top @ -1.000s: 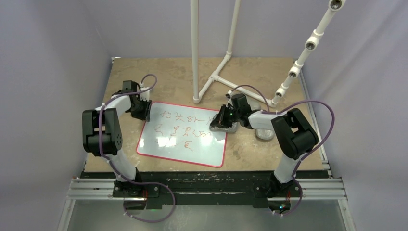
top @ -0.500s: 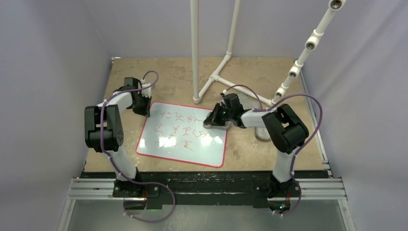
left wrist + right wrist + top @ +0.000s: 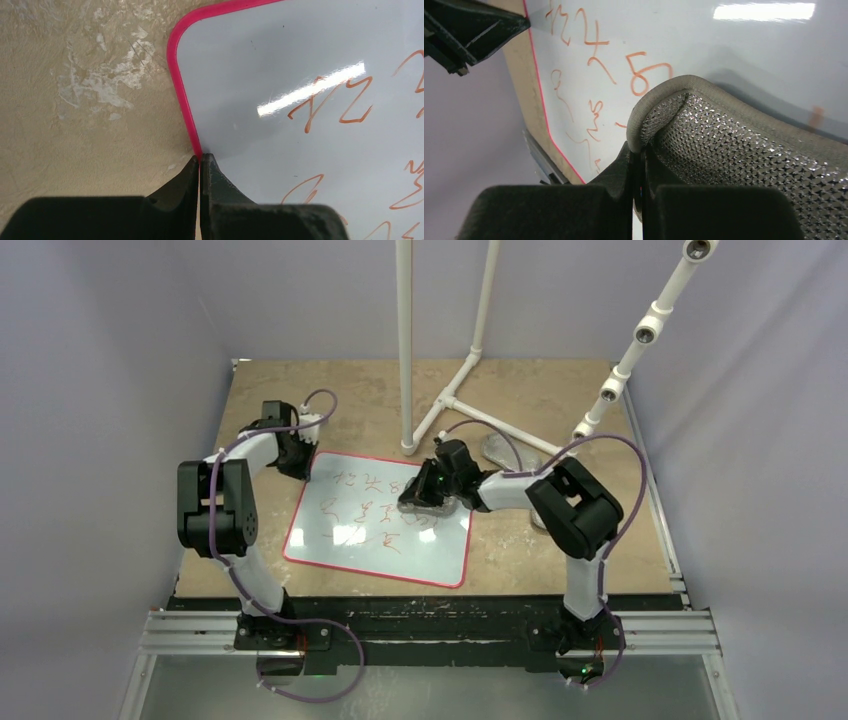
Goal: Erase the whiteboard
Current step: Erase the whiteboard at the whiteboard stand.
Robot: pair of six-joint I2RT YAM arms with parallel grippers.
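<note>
The whiteboard [image 3: 345, 545] lies flat on the table, white with a thin red rim and red scribbles [image 3: 380, 508] across its middle. My left gripper [image 3: 303, 473] sits at the board's far left edge. In the left wrist view its jaws [image 3: 201, 159] are shut on the red rim [image 3: 180, 95]. My right gripper [image 3: 418, 490] is over the board's far right part, shut on the edge of a silvery-grey mesh pad [image 3: 744, 145]. That pad [image 3: 428, 504] rests on the white surface [image 3: 704, 45] next to the scribbles [image 3: 644, 75].
A white pipe frame [image 3: 405, 340] stands just behind the board, and its foot [image 3: 470, 410] runs across the table. A slanted pipe with fittings [image 3: 640, 335] rises at the right. Another grey oval pad [image 3: 503, 449] lies behind the right arm. Purple walls close in both sides.
My right gripper has slid left with the pad, from the board's right edge onto the board. My left gripper has closed on the rim at the far left edge.
</note>
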